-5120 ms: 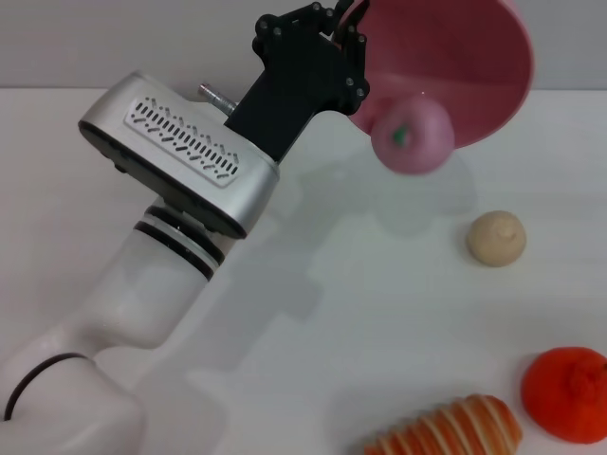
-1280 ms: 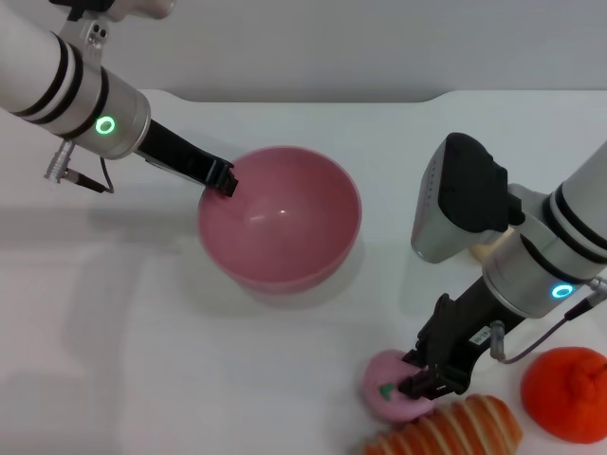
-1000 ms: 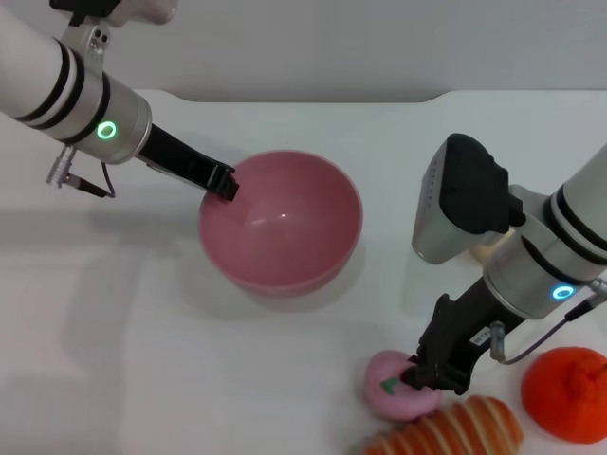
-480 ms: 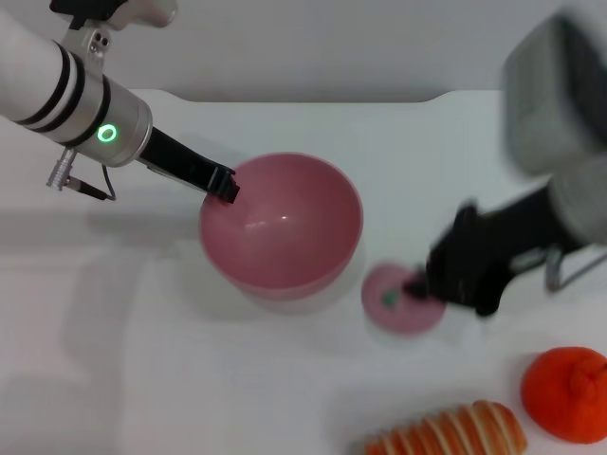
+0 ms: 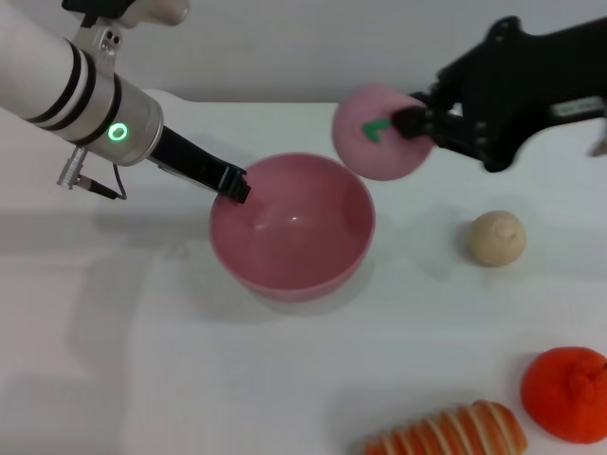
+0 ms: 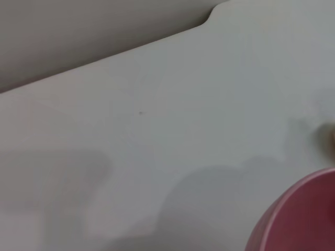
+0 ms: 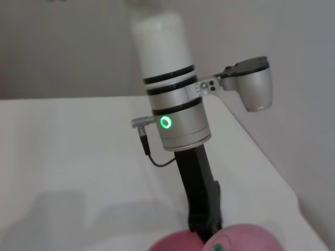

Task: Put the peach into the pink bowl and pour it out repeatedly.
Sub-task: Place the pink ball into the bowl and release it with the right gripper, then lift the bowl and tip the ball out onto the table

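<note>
The pink bowl [image 5: 292, 226] is held upright just above the white table, and my left gripper [image 5: 235, 184] is shut on its left rim. My right gripper [image 5: 410, 121] is shut on the peach [image 5: 377, 133] and holds it in the air above the bowl's right rim, green stem mark facing the camera. In the right wrist view the peach [image 7: 243, 239] shows at the lower edge, with the left arm [image 7: 175, 120] and its gripper [image 7: 205, 219] beyond it. The left wrist view shows only a slice of the bowl's rim [image 6: 298, 217].
A beige ball [image 5: 497, 237] lies right of the bowl. An orange-red fruit [image 5: 565, 392] and a striped bread roll [image 5: 450, 431] lie at the front right. The table's far edge [image 5: 379, 98] runs behind the bowl.
My right gripper has lifted the peach from the table near the bread roll and carried it up and back to above the bowl's right rim. The bowl shifted slightly right.
</note>
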You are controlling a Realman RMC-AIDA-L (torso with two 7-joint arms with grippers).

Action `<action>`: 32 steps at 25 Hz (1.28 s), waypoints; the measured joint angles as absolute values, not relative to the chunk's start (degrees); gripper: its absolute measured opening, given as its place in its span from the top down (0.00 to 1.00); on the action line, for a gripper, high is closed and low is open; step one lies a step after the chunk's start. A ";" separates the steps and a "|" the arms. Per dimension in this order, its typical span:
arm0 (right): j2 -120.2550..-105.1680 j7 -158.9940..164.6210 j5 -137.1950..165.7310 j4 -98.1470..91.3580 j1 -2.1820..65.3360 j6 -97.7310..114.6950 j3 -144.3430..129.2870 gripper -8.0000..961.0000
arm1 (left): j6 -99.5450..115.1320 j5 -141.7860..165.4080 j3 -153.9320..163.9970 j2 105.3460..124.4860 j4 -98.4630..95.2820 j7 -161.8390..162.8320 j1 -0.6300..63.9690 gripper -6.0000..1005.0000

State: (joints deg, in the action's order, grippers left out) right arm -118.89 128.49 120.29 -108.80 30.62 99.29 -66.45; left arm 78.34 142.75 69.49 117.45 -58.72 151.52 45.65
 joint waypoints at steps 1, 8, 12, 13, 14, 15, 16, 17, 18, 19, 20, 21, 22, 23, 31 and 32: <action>-118.90 128.15 120.28 -106.98 30.69 97.93 -67.35 0.90 | 78.35 142.54 69.56 117.54 -58.75 151.54 45.71 0.95; -118.96 125.00 120.17 -95.01 30.94 85.55 -74.44 0.86 | 78.45 142.45 69.77 117.73 -58.80 151.91 46.12 0.95; -119.00 124.88 120.02 -93.39 30.84 82.80 -75.69 0.83 | 78.49 142.45 69.82 117.76 -58.69 151.74 46.44 0.95; -118.99 124.87 120.01 -93.33 30.81 82.63 -75.75 0.82 | 78.47 142.45 69.82 117.76 -58.65 151.71 46.46 0.95; -118.99 124.87 120.00 -93.32 30.73 82.44 -75.75 0.79 | 78.47 142.45 69.82 117.76 -58.65 151.71 46.46 0.95; -118.98 124.85 119.99 -93.36 30.61 82.27 -75.69 0.77 | 78.31 142.52 69.82 117.77 -58.45 151.66 46.50 0.95; -118.97 124.83 119.98 -93.41 30.50 82.14 -75.60 0.74 | 78.30 142.47 69.82 117.77 -58.44 151.65 46.51 0.95; -118.97 124.79 119.96 -93.51 30.35 82.04 -75.33 0.71 | 78.25 142.48 69.82 117.77 -58.43 151.65 46.51 0.95; -118.97 124.76 119.91 -93.62 30.16 81.94 -74.90 0.68 | 78.24 142.48 69.82 117.77 -58.41 151.63 46.51 0.95; -118.96 124.73 119.87 -93.72 29.91 81.75 -74.40 0.65 | 78.23 142.49 69.82 117.77 -58.41 151.61 46.51 0.95; -118.97 124.57 119.64 -93.84 29.48 81.36 -73.66 0.62 | 78.16 142.48 69.81 117.77 -58.42 151.59 46.51 0.95; -118.99 124.25 119.19 -93.86 28.95 80.95 -72.82 0.59 | 78.05 142.47 69.81 117.77 -58.47 151.57 46.50 0.95; -119.00 123.34 118.15 -93.77 27.94 80.35 -71.40 0.56 | 77.89 142.47 69.81 117.77 -58.52 151.55 46.46 0.95; -119.02 121.82 115.89 -93.22 26.75 79.81 -69.78 0.53 | 77.89 142.47 69.81 117.77 -58.52 151.55 46.46 0.95; -118.51 96.45 81.07 -75.65 17.20 84.34 -54.26 0.40 | 72.22 137.92 74.81 118.10 -58.92 148.95 46.07 0.95; -118.50 92.39 77.16 -71.97 16.54 86.17 -51.75 0.40 | 72.22 137.92 74.81 118.10 -58.92 148.95 46.07 0.95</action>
State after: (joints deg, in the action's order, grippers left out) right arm -118.50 92.39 77.16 -71.97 16.54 86.17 -51.76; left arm 72.22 137.92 74.81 118.10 -58.92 148.95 46.07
